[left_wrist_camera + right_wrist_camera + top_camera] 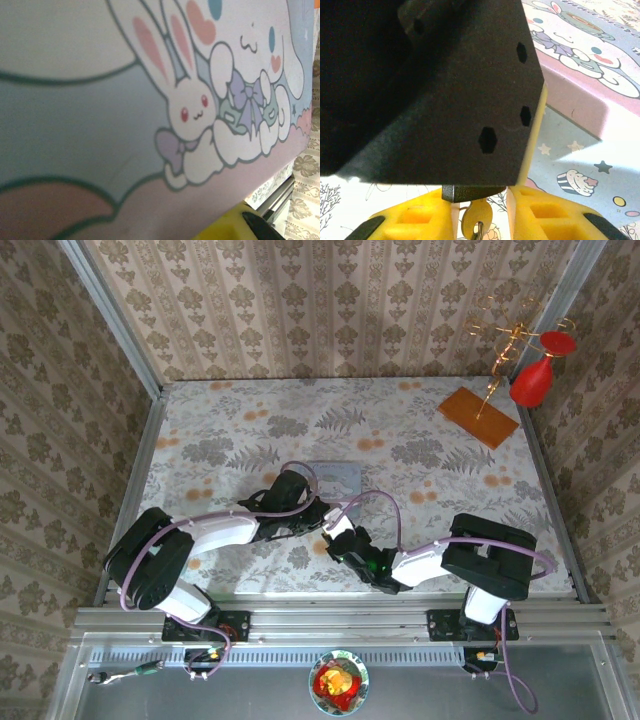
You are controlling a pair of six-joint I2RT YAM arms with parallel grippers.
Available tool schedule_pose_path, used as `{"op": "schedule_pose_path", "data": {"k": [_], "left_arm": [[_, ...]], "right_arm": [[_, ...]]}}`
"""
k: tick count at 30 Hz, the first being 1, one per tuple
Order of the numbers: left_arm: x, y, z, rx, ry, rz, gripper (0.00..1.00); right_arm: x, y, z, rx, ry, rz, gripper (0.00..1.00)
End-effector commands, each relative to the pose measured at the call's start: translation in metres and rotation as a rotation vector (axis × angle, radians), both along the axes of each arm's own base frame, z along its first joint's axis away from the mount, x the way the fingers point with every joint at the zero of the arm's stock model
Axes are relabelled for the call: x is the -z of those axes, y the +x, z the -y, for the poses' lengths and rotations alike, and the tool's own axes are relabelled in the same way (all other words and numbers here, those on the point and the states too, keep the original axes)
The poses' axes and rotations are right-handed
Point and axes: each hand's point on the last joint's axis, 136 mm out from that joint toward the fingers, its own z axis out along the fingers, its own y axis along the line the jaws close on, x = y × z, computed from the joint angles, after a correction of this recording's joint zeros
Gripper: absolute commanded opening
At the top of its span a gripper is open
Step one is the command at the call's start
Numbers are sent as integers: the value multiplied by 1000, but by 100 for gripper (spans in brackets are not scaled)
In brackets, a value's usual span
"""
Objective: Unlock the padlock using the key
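From the overhead camera, I see both arms folded inward toward the middle of the floral-patterned table (pixel 250 430). The left arm bends at its elbow near the left edge and runs right. Its wrist is turned so that the left gripper (pixel 312 515) sits just in front of the pale blue, cartoon-printed rectangular tin (pixel 340 475). The right arm reaches left and low from its base, and the right gripper (pixel 335 535) comes up against the left one, tip to tip. The lock and key are too small for me to pick out from here.

On the left wrist camera, the tin's lid is pressed close to the lens and blurred. A yellow fingertip (pixel 225 227) pokes in at the bottom right corner, and I cannot tell whose it is.

On the right wrist camera, the black body of the left gripper looms over the upper left, closed. The small dark padlock (pixel 470 192) juts out from under it, apparently pinched there. The small brass-coloured metal key (pixel 476 217) hangs straight down from the padlock's underside. My right gripper's yellow fingers (pixel 415 220) stand narrowly apart, one on each side of the key, with a slim gap showing on both sides.
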Motion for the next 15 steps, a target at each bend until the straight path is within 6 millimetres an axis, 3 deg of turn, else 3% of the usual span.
{"op": "schedule_pose_path", "data": {"k": [1, 7, 15], "left_arm": [[-14, -6, 14, 53, -62, 11, 1], [-14, -6, 15, 55, -60, 12, 1], [-15, -6, 14, 56, -55, 13, 2]], "right_arm": [[-1, 5, 1, 35, -20, 12, 28], [-5, 2, -2, 21, 26, -5, 21], [-4, 0, -3, 25, 68, -27, 19]]}}
